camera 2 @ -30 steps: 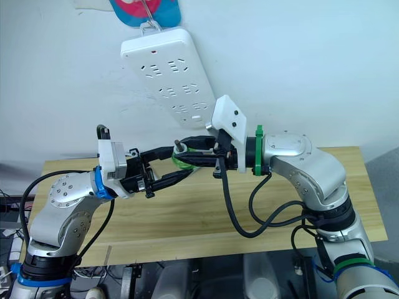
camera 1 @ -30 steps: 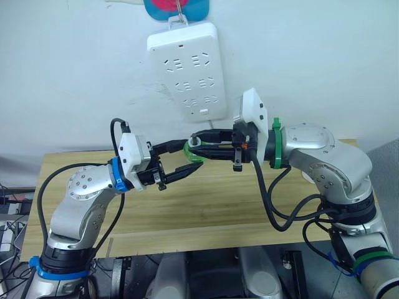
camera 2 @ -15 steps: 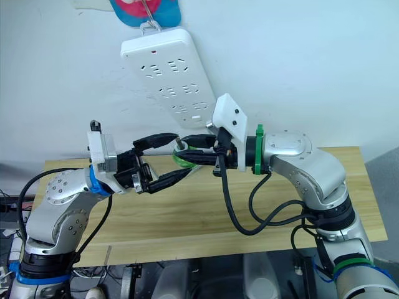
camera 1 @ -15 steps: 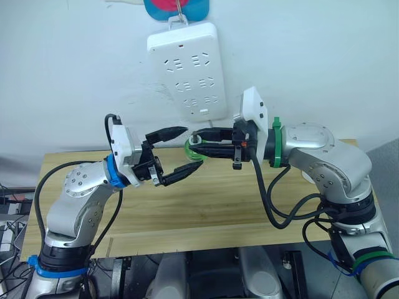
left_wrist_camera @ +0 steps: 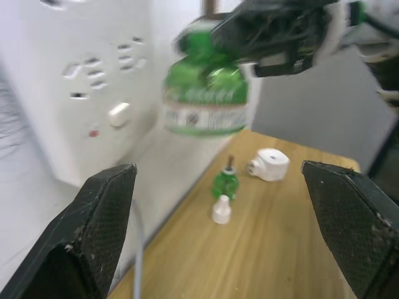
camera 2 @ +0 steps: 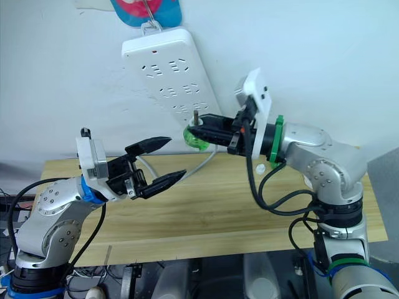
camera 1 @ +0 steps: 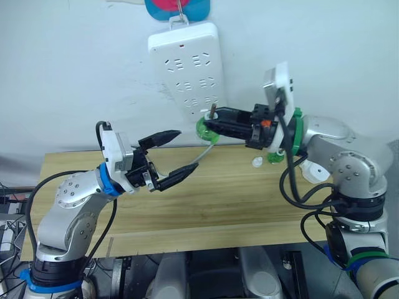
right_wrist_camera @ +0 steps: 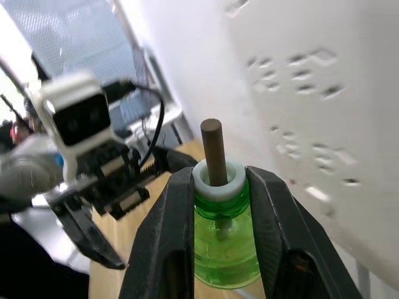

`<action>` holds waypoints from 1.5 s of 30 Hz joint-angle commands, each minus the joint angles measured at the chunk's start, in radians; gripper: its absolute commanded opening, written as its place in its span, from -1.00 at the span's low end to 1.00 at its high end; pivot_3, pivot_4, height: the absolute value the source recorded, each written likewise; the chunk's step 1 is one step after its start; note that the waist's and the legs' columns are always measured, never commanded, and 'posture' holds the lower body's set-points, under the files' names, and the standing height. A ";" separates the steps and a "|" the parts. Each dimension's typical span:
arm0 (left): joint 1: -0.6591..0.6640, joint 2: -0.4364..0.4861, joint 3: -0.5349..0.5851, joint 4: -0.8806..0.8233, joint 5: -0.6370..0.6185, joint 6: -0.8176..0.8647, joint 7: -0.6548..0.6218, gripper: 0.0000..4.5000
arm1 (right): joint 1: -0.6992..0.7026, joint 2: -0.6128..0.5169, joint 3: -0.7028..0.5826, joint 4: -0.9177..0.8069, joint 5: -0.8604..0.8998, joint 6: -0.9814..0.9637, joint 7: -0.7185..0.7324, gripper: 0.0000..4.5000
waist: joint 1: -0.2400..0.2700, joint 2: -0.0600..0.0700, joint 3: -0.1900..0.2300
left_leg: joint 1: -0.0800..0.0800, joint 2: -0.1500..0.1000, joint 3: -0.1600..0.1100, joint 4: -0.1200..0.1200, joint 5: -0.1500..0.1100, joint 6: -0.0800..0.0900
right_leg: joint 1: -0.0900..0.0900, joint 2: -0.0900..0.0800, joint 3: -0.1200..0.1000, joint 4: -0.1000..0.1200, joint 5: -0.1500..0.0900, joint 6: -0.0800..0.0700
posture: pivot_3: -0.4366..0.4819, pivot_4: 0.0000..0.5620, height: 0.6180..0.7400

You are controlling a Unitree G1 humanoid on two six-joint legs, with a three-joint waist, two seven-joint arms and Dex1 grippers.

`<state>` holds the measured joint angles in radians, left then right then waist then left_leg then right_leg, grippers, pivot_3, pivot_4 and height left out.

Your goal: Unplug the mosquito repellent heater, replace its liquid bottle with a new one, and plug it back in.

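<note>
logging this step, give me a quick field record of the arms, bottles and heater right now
right gripper: shut on a green bottle, held in the air before the power strip
left gripper: fingers open, holding nothing
heater: unplugged, lying on the table
second green bottle: standing on the table beside the heater
white cap: on the table by that bottle

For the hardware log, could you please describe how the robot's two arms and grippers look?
Both arms are silver-grey metal with rounded joint housings and loose black cables. The left arm has a blue ring at the wrist and another near its base; the right arm has green ones. Each wrist carries a white boxy camera block. The left gripper and the right gripper each have two black tapered fingers.
</note>
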<state>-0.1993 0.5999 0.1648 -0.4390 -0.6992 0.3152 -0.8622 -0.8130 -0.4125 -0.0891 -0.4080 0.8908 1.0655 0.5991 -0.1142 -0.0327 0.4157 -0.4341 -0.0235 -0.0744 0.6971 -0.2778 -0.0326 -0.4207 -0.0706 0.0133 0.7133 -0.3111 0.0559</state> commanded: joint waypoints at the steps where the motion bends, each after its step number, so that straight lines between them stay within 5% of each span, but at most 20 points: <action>1: -0.009 -0.014 0.021 -0.043 -0.070 0.015 -0.002 0.99 | -0.006 0.010 -0.097 -0.035 0.172 0.086 -0.088 -0.62 | 0.000 0.000 0.000 | 0.000 0.000 0.000 0.000 0.000 0.000 | 0.000 0.000 0.000 0.000 0.000 0.000 | -0.51 0.23 1.00; 10: -0.035 -0.085 -0.004 -0.036 -0.140 0.030 0.021 0.99 | 0.025 0.005 -0.172 -0.040 0.473 0.119 -0.350 -0.62 | -0.011 0.000 0.000 | 0.000 0.000 0.001 0.000 0.000 0.000 | 0.000 0.000 0.000 0.001 0.000 0.000 | -0.59 0.22 1.00; 26: -0.078 -0.266 -0.088 -0.018 -0.167 0.027 0.079 0.99 | 0.083 -0.050 -0.106 -0.078 0.827 -0.095 -0.732 -0.62 | -0.048 0.000 0.000 | -0.001 0.000 0.001 0.000 0.000 0.001 | 0.000 0.001 0.000 0.000 0.000 0.000 | -0.72 0.28 1.00; 45: -0.153 -0.450 -0.159 0.112 -0.101 -0.066 0.072 0.99 | 0.135 -0.167 -0.030 -0.149 1.007 -0.299 -0.922 -0.62 | -0.057 0.000 0.000 | -0.002 0.000 0.002 0.000 -0.001 0.003 | 0.001 0.002 0.000 -0.001 0.000 0.000 | -0.82 0.31 1.00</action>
<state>-0.3544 0.1594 0.0232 -0.3040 -0.7968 0.2684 -0.7752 -0.6830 -0.5718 -0.1122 -0.5088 1.8675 0.7935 -0.3157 -0.1715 -0.0329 0.4155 -0.4361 -0.0235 -0.0723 0.6976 -0.2792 -0.0299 -0.4200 -0.0679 0.0139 0.7125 -0.3112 0.0560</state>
